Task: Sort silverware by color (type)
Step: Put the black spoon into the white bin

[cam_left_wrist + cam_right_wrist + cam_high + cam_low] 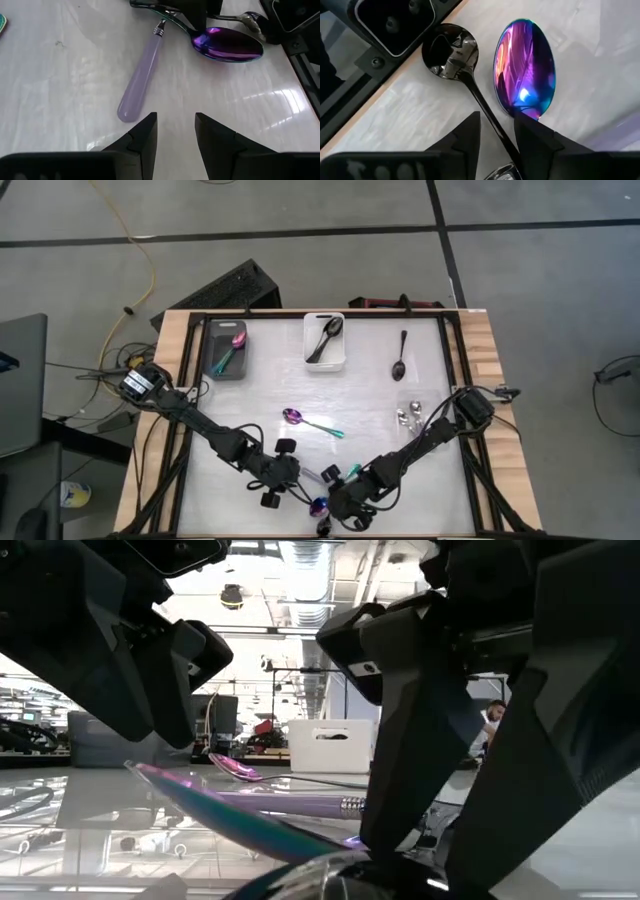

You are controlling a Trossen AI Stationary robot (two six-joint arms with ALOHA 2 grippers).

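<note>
Closing in on a black spoon at the table's near edge, the right gripper straddles its handle with fingers narrow but not yet gripping — next, pinch and lift without dragging the iridescent spoon just beside it. The left gripper waits half-open near a lilac-handled spoon.

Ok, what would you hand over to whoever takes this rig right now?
Left gripper open, empty, by a lilac-handled spoon at the front edge.
Right gripper open, astride a black spoon's handle, beside an iridescent spoon.
Done: purple spoon in grey bin, black one in white bin.
To do: front pile, teal-handled spoon mid-table, loose black spoon, silver spoons on the right.
</note>
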